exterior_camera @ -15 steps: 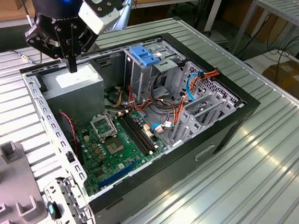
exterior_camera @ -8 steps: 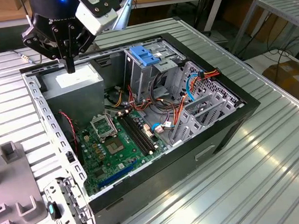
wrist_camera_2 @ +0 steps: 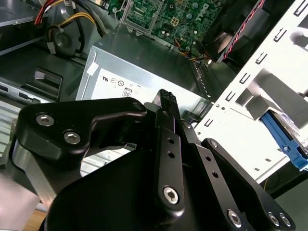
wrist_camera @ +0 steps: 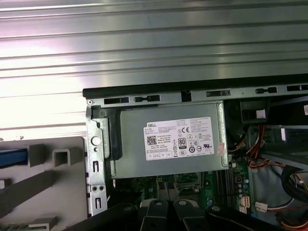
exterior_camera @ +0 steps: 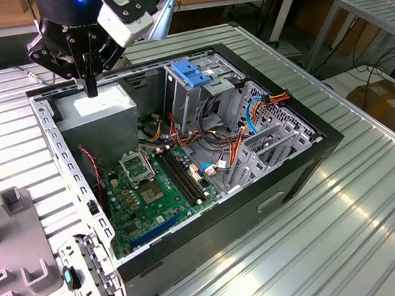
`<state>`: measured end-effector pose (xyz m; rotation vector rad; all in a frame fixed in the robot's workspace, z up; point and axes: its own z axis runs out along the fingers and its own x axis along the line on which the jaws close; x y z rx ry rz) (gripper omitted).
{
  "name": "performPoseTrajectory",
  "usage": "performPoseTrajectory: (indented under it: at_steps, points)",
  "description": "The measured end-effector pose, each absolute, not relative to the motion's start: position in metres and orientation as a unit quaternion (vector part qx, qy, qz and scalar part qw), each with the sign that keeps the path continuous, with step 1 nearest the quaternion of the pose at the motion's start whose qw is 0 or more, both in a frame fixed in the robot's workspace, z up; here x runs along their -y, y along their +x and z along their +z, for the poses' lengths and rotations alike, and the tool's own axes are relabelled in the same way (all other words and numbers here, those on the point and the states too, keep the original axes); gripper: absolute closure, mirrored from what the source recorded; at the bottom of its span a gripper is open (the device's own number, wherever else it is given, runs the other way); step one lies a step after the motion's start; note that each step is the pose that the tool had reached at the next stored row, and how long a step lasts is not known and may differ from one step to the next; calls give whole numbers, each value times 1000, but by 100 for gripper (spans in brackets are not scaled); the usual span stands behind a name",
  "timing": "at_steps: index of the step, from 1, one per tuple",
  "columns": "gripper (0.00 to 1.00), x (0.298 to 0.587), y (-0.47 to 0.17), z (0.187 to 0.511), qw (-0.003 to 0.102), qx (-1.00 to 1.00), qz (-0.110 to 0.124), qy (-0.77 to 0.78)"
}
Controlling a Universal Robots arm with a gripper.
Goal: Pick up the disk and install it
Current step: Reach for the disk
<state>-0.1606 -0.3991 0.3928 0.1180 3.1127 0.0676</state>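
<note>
- Currently the arm hangs over the rear corner of the open case (exterior_camera: 213, 247), with the gripper (exterior_camera: 92, 88) pointing straight down.
- Gripper fingers are brought together and hold nothing; in the second wrist view their tips (wrist_camera_2: 166, 98) meet above the power supply (wrist_camera_2: 144, 77).
- Gripper tip sits just above the power supply (exterior_camera: 101, 111) and does not touch it, as far as the exterior view shows.
- Disk (wrist_camera: 12, 158): only a bright blue rail shows in the first wrist view, lying on the grey fixture (wrist_camera: 48, 178) outside the case wall. The second wrist view shows a blue rail (wrist_camera_2: 284, 139) beyond the slotted wall; its body is hidden.
- Disk and gripper are well apart.
- Case lies on its side on a ribbed metal bench (exterior_camera: 317, 248), with the motherboard (exterior_camera: 149, 194) exposed.
- A pale-blue latch plate (exterior_camera: 189, 72) stands on the drive cage at the far side of the case.
- Fixture (exterior_camera: 12, 240) rests on the bench at the exterior view's left of the case.
- Room: wooden tables run along the back, a second ribbed metal table stands at the exterior view's right, and cables trail on the floor.
</note>
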Motion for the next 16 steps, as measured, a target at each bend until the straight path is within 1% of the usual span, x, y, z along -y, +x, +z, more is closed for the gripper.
performPoseTrajectory:
  at_steps: [16]
  points:
    - [89,399,-169,392,13,-999,22,38]
